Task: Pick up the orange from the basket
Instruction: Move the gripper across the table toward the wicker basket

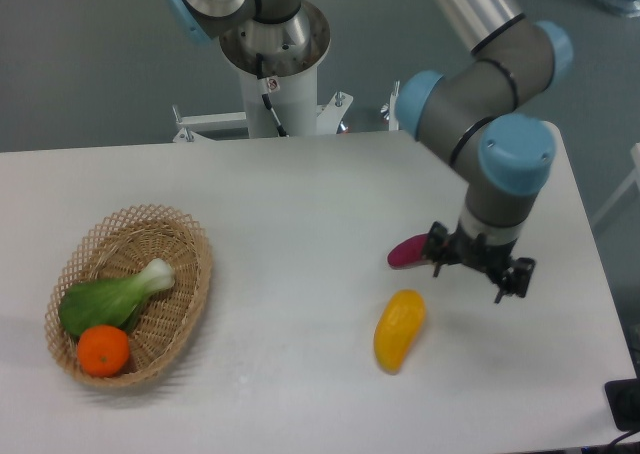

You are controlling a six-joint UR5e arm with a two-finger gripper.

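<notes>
The orange [104, 350] is small, round and bright, and lies in the near end of the tan wicker basket [185, 249] at the table's left. A green bok choy [112, 297] lies next to it in the basket. My gripper [478, 268] hangs far to the right, above the table near a purple eggplant. Its fingers point down and appear open and empty. It is a long way from the basket.
A purple eggplant [408, 251] lies just left of the gripper, partly hidden by it. A yellow-orange mango-shaped fruit [399, 330] lies in front of it. The robot's base column [272, 64] stands at the table's back edge.
</notes>
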